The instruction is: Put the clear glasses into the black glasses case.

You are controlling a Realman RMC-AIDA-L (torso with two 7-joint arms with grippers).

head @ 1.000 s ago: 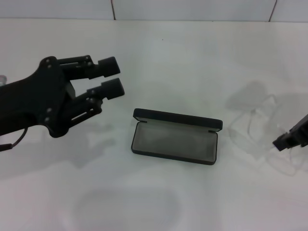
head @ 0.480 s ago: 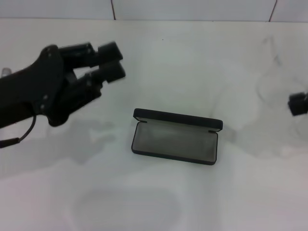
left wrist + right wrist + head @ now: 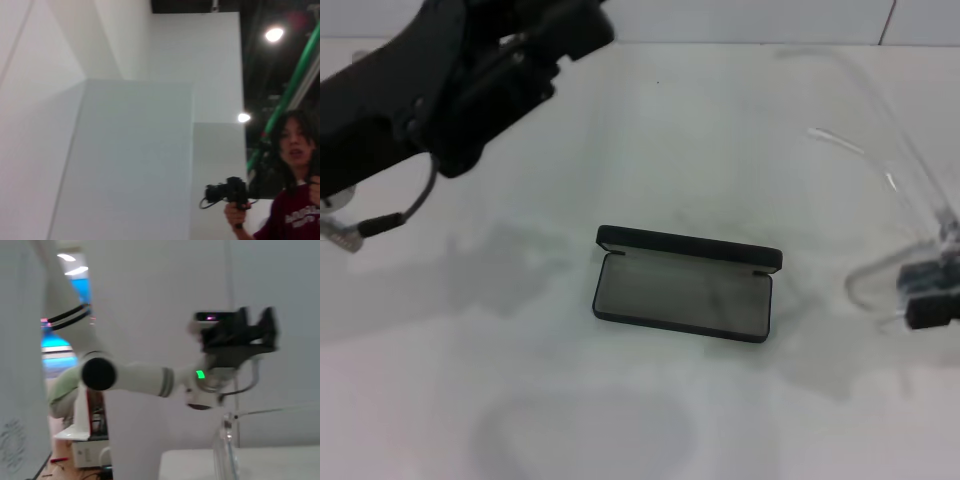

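Right gripper, clamped on the clear glasses, hangs at the bench's right edge beside my open black case; left gripper is empty; whether it is closing I cannot tell.

You are getting the head view looking forward and down onto the white table. The left wrist camera is facing up and outward past white panels. The right wrist camera is looking level at the left arm, shared with the head view.
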